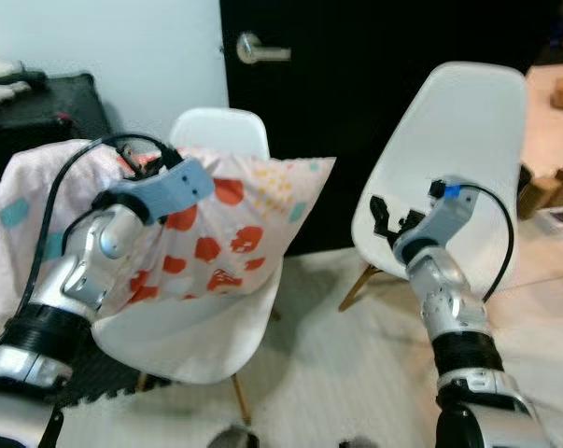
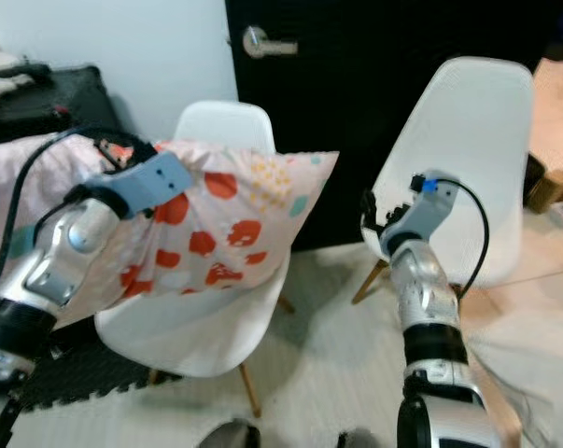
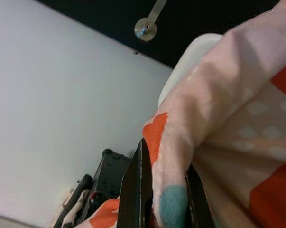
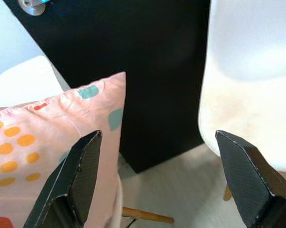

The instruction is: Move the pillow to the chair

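Pillow (image 1: pixel 234 224) centre-left of frame, resting on near white chair (image 1: pixel 202 327). Left gripper (image 3: pixel 164 199) pinching pillow's edge fabric. Right gripper (image 4: pixel 157 180) spread wide, empty, centre-right. Placement step, looks nearly done; next: release, withdraw.

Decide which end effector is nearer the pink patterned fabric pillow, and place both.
Left. The left end effector is clamped on the pink patterned fabric pillow over the white plastic chair. The right end effector hangs open, apart, beside the pillow's corner.
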